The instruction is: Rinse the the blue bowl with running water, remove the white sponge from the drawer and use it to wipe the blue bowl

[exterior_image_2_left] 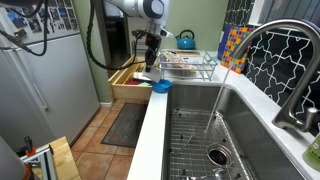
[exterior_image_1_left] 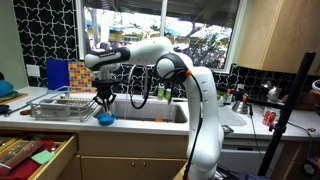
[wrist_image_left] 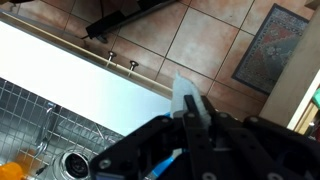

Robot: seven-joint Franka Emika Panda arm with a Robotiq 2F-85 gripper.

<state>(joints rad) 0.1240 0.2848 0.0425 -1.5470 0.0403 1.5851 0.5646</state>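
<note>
The blue bowl (exterior_image_1_left: 105,120) sits on the front edge of the counter by the sink, and it shows in both exterior views (exterior_image_2_left: 160,87). My gripper (exterior_image_1_left: 104,101) hangs just above it, pointing down (exterior_image_2_left: 150,66). In the wrist view the gripper (wrist_image_left: 190,112) is shut on the white sponge (wrist_image_left: 183,90), which sticks out past the fingertips. A sliver of the bowl's blue rim (wrist_image_left: 166,165) shows below the fingers. The wooden drawer (exterior_image_1_left: 60,160) stands open below the counter, with red and green items inside; it also shows in an exterior view (exterior_image_2_left: 128,80).
A wire dish rack (exterior_image_1_left: 62,106) stands on the counter right behind the bowl (exterior_image_2_left: 190,66). The steel sink (exterior_image_2_left: 215,140) with its faucet (exterior_image_2_left: 275,60) lies beside it; a thin stream of water seems to run. Bottles and a can (exterior_image_1_left: 268,118) stand further along.
</note>
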